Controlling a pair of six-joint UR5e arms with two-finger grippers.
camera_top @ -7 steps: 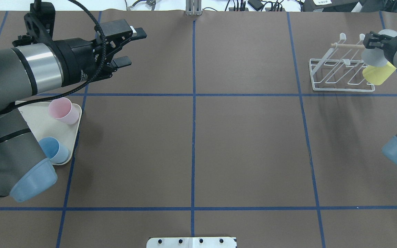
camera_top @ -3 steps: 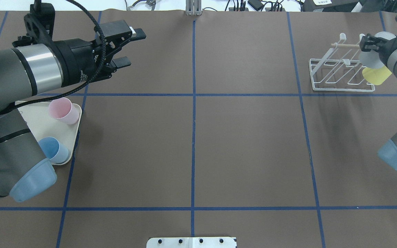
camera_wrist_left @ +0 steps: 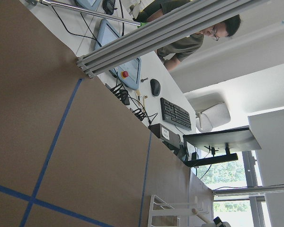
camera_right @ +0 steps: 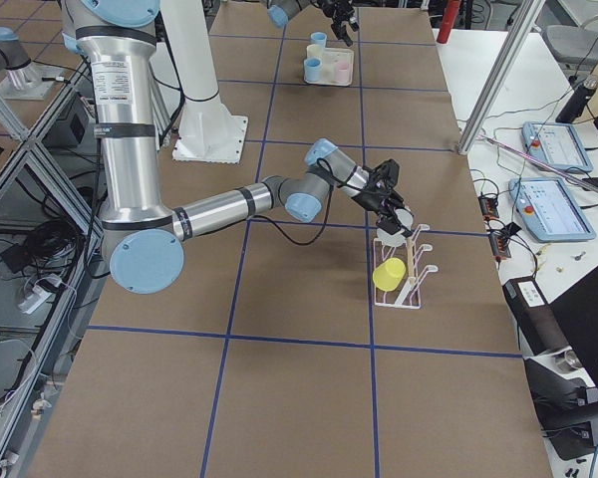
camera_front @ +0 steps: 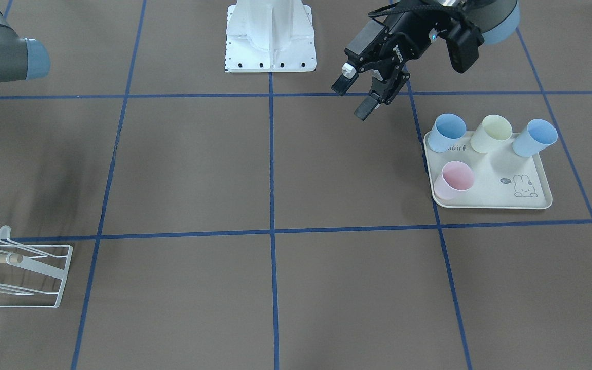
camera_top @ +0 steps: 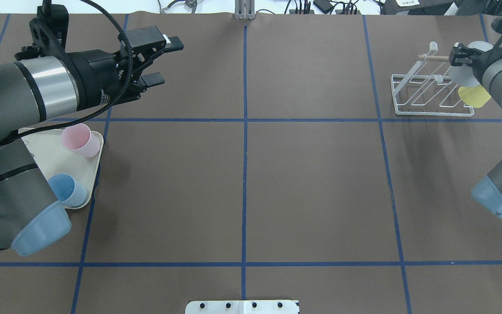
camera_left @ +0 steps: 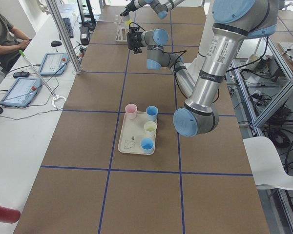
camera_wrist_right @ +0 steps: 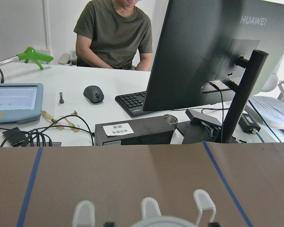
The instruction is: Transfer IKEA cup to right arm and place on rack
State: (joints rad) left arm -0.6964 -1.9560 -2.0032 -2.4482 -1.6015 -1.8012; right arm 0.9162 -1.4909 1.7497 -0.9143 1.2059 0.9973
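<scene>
My right gripper [camera_top: 459, 58] is shut on a pale grey-white IKEA cup [camera_top: 463, 76], held tipped over the far right end of the white wire rack [camera_top: 429, 93]. The right wrist view shows the cup's rim [camera_wrist_right: 156, 221] low in frame, with the rack's pegs [camera_wrist_right: 150, 206] just beyond it. A yellow cup [camera_top: 474, 96] hangs on the rack [camera_right: 411, 271] below the held one [camera_right: 404, 217]. On the far left my left gripper [camera_top: 160, 61] hovers above the table, open and empty, also seen in the front view [camera_front: 358, 97].
A cream rabbit-printed tray [camera_front: 486, 204] carries a pink cup [camera_front: 455, 180], a cream cup [camera_front: 491, 133] and two blue cups [camera_front: 447, 131]. The robot's white base [camera_front: 270, 41] stands mid-table. A person [camera_wrist_right: 116, 33] sits at a desk beyond the rack.
My right gripper has lowered the pale cup a little over the rack. The left arm has barely moved.
</scene>
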